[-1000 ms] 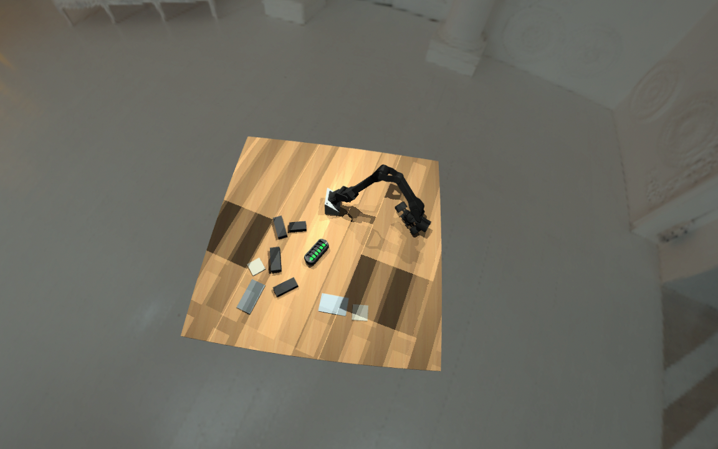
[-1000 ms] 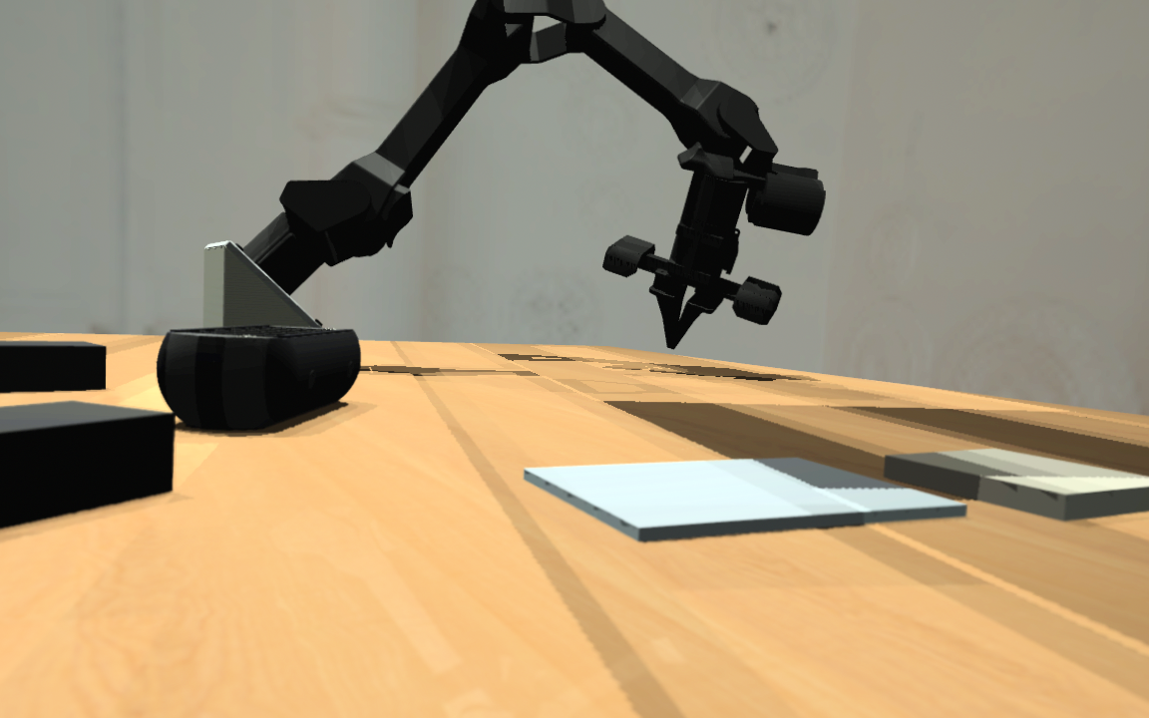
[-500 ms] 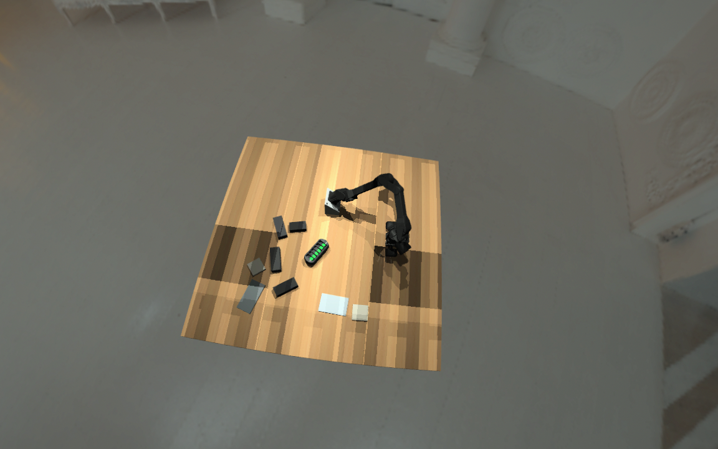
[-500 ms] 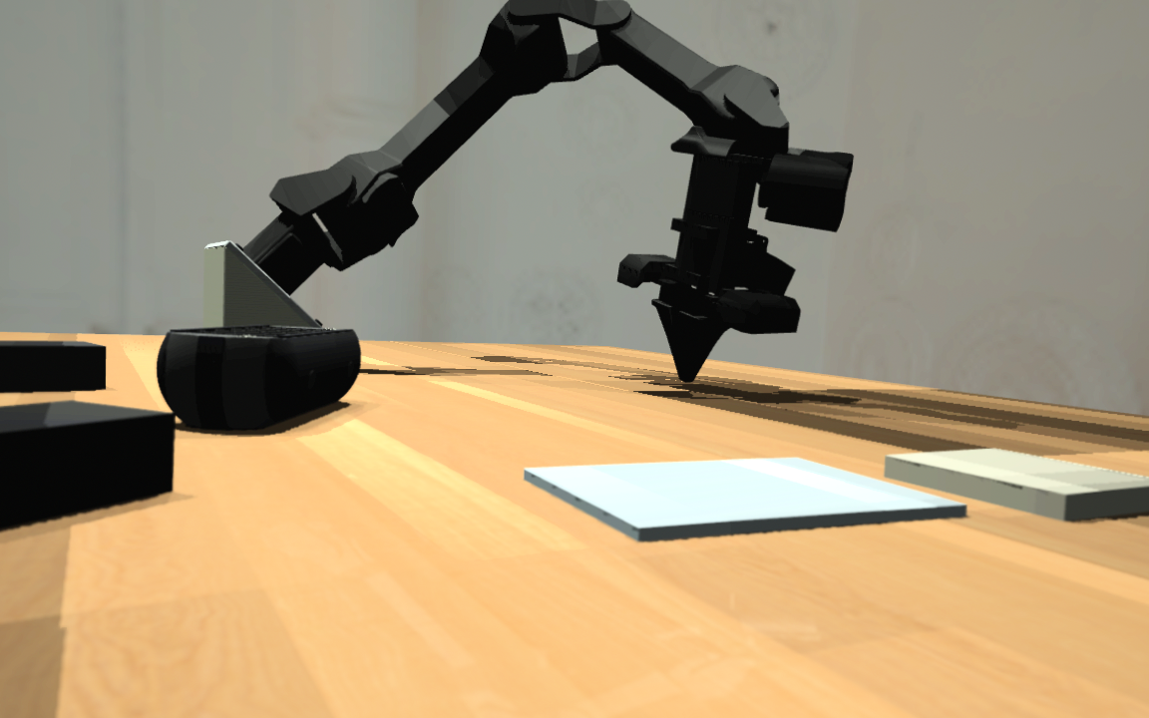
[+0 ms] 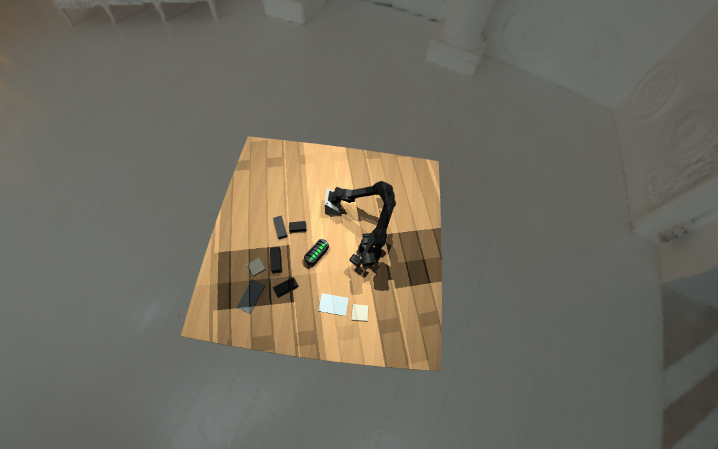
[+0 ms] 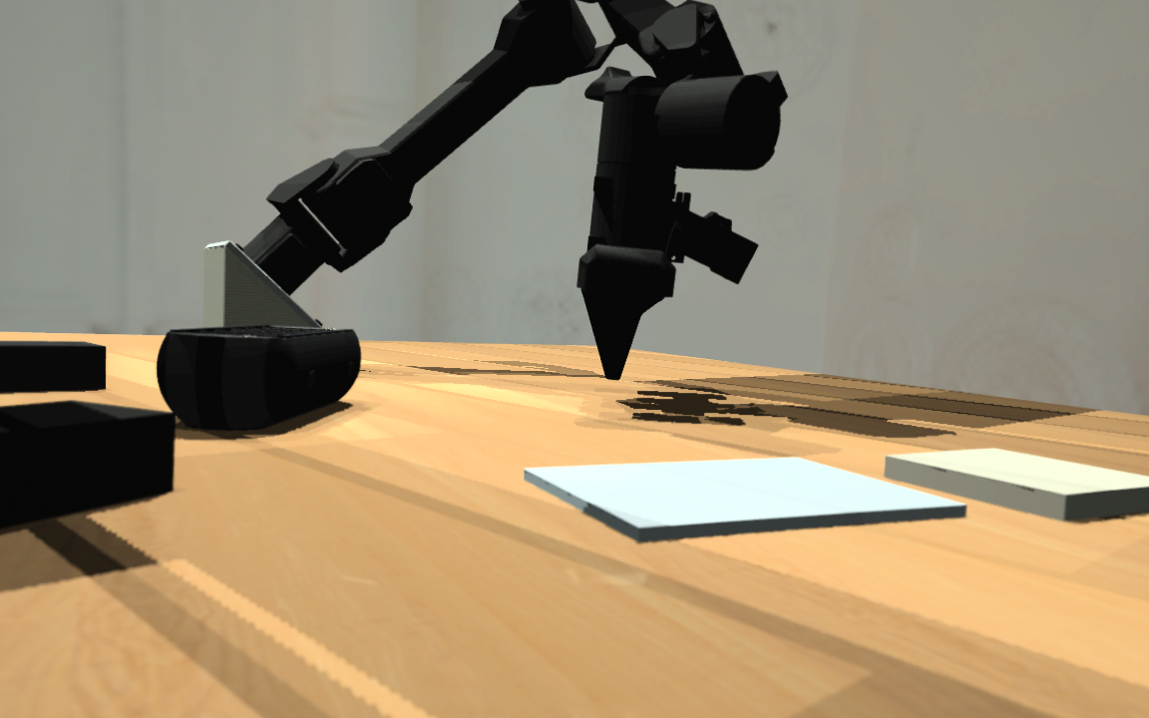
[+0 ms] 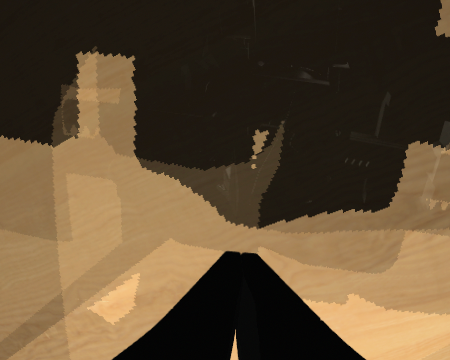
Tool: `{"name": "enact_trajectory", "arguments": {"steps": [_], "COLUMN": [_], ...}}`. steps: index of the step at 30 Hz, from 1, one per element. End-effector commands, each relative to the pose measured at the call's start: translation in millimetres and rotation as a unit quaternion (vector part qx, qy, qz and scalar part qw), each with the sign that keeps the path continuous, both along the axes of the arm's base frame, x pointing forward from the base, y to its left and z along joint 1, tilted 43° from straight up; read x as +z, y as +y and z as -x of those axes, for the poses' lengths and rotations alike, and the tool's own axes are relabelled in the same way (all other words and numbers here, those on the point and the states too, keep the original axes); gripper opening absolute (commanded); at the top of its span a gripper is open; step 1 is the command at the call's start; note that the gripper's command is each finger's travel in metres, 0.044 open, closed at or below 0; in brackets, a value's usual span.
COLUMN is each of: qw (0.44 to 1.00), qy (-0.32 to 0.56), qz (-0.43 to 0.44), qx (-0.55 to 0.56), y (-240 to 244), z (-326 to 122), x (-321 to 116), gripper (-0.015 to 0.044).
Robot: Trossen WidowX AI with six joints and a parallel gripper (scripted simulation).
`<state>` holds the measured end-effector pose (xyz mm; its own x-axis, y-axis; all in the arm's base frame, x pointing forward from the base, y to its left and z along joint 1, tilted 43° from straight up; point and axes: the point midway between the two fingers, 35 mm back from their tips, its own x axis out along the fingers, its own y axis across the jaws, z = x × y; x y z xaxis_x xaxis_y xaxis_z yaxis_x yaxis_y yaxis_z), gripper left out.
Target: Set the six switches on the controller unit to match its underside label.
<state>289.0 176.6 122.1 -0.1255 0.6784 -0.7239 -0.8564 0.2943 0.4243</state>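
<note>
The dark grey controller unit (image 5: 319,253) (image 6: 257,379) sits flat on its base on the bench (image 5: 316,161). In the top view its row of rockers shows green parts on top, too small to read each switch's setting. The underside label is hidden. My gripper (image 6: 614,376) (image 7: 239,267) is shut and empty, with the two fingertips together. It points down a little above the bench, to the right of the unit and apart from it. The wrist view shows only wood and shadows beyond the fingers, not the unit.
Several dark blocks (image 5: 279,227) (image 5: 297,226) (image 5: 275,259) (image 5: 285,287) lie left of the unit. A small grey-beige tile (image 5: 257,267) and a dark plate (image 5: 251,296) lie farther left. A light blue plate (image 5: 333,304) (image 6: 739,491) and a cream tile (image 5: 359,312) (image 6: 1033,469) lie toward the near side.
</note>
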Motion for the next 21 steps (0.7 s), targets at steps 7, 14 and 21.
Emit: {"name": "enact_trajectory", "arguments": {"steps": [7, 14, 21], "qw": [0.973, 0.921, 0.842], "qy": [0.146, 0.25, 0.351], "qz": [0.013, 0.001, -0.027], "qx": [-0.178, -0.3, -0.408], "y": [-81, -137, -186], "z": [-18, -13, 6], "x": [-57, -92, -124], "gripper": [0.0, 0.0, 0.0]}}
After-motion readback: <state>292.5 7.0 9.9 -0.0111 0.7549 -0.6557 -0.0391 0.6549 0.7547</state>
